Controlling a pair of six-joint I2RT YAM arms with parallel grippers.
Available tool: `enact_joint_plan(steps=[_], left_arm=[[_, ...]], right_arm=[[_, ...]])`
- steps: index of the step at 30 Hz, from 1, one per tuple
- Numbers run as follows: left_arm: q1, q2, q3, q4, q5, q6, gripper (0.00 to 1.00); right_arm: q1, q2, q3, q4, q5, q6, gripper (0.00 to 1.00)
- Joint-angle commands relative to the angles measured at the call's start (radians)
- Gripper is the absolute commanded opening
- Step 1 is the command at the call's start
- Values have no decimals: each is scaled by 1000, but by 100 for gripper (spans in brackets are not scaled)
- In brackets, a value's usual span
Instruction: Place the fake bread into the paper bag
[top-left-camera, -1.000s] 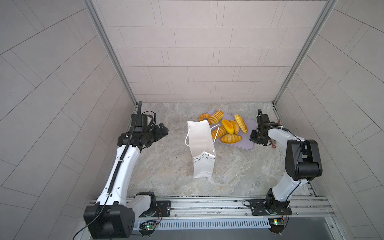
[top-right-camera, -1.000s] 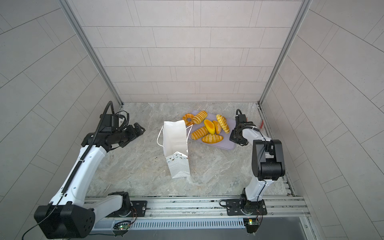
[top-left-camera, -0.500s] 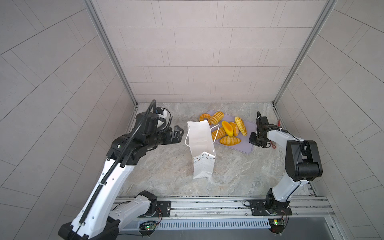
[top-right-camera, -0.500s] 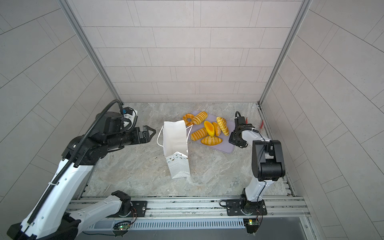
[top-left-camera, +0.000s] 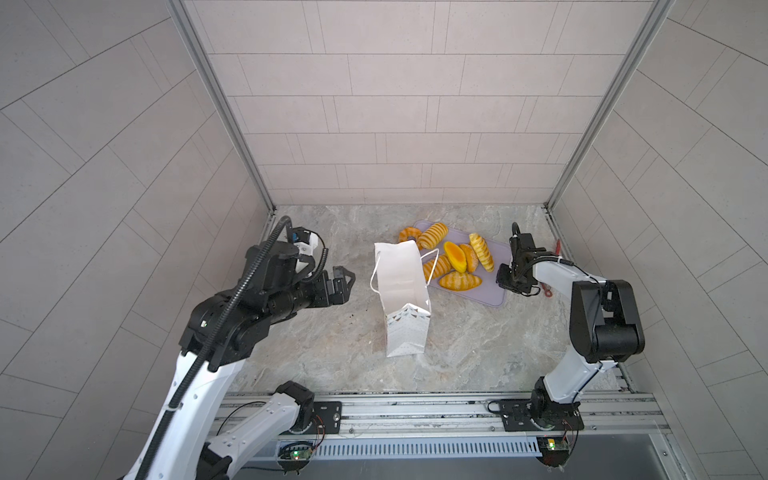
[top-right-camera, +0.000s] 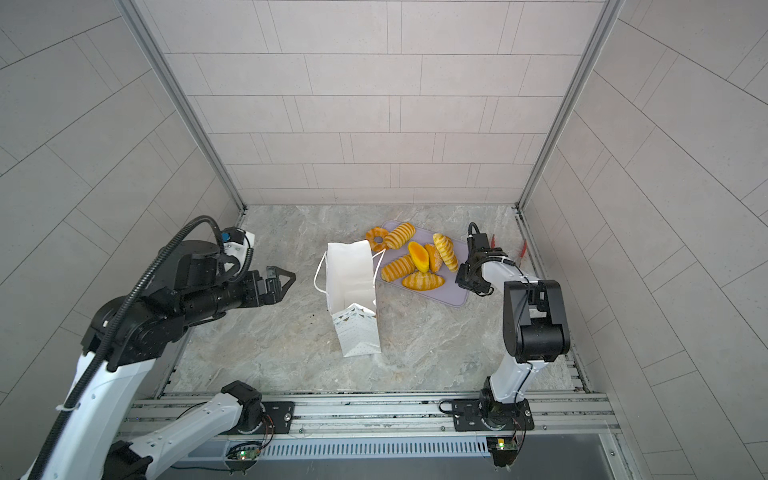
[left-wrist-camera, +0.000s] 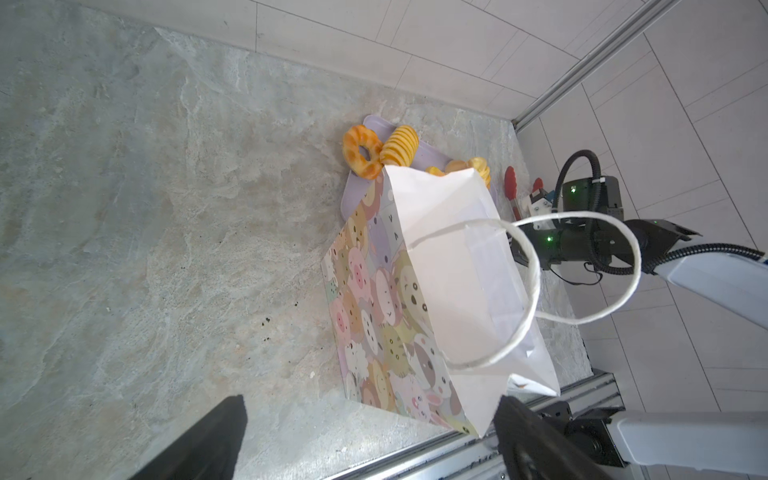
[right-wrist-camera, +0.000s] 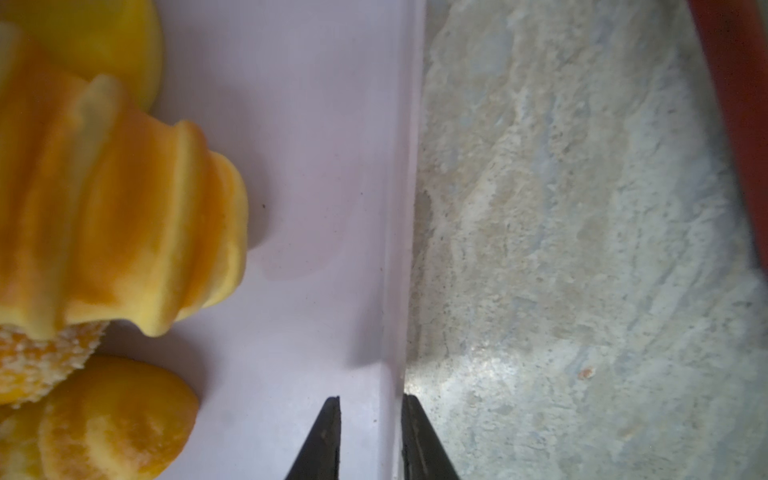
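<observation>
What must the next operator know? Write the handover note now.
Left gripper: open, empty, beside the paper bag but apart from it.
Right gripper: jaws slightly apart, straddling the rim of the lilac tray, holding nothing.
Fake bread: seven pieces on or at the tray, next to the upright bag.
Done: no bread shows inside the bag.
Left: move every piece into the bag.

In both top views, the bag (top-left-camera: 401, 291) stands mid-frame. The tray (top-left-camera: 492, 295) lies to its upper right, with the bread (top-left-camera: 457, 257) on it. My left gripper (top-left-camera: 343, 280) is left of the bag, apart. My right gripper (top-left-camera: 503, 280) straddles the tray's right rim, with the tongs (top-left-camera: 558, 246) further right.
</observation>
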Motion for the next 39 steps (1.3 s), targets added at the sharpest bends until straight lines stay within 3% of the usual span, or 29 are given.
enact_joint_plan(steps=[1, 7, 13, 21, 28, 31, 33, 39], left_arm=[[-44, -19, -24, -78, 12, -24, 100], [-214, 10, -70, -42, -106, -97, 99], [-396, 114, -76, 22, -307, -197, 97], [-421, 243, -61, 104, -495, -219, 84], [-421, 333, -61, 149, -535, -193, 72], [-421, 352, -64, 178, -539, -190, 63], [-420, 363, -63, 187, -538, -190, 52], [-377, 360, -56, 167, -554, -165, 6]], right_arm=[[2, -77, -15, -24, 9, 0, 33], [2, -231, -31, -84, 18, -1, 46], [2, -412, -41, -163, 24, -6, 53], [4, -663, -105, -214, 0, -27, 52], [9, -825, -146, -236, 3, -32, 48], [9, -839, -152, -241, -11, -35, 46], [9, -837, -158, -234, -20, -36, 46], [9, -821, -175, -207, -53, -38, 43]])
